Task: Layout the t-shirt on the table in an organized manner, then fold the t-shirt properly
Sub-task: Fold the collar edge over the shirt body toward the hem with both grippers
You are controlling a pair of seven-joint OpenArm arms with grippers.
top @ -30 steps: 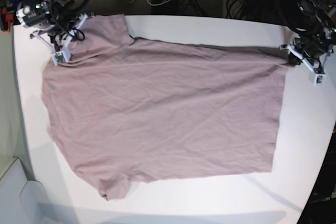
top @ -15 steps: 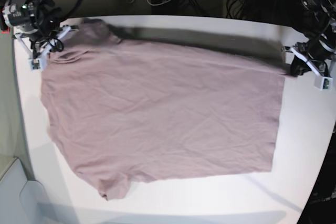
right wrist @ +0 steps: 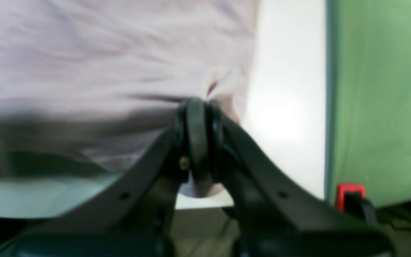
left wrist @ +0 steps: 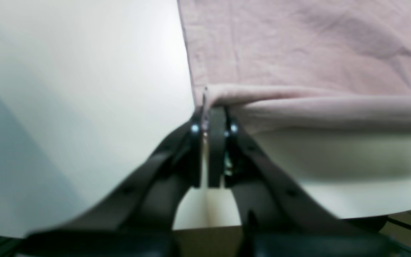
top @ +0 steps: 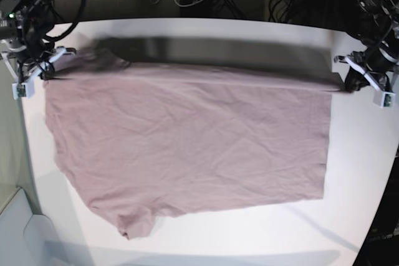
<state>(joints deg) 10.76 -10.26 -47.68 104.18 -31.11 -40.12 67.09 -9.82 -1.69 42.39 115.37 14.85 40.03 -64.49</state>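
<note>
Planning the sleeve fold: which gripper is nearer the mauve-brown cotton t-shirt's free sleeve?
Right. The right gripper pinches the far corner on that sleeve's side; the left gripper holds the far hem corner, across the t-shirt.

— Can you read any text, label, brand or number in your views?

— No. Nothing legible stands on the t-shirt [top: 187, 141] or the tabletop [top: 249, 235], and at your twelve o'clock nothing behind them carries readable print either.
</note>
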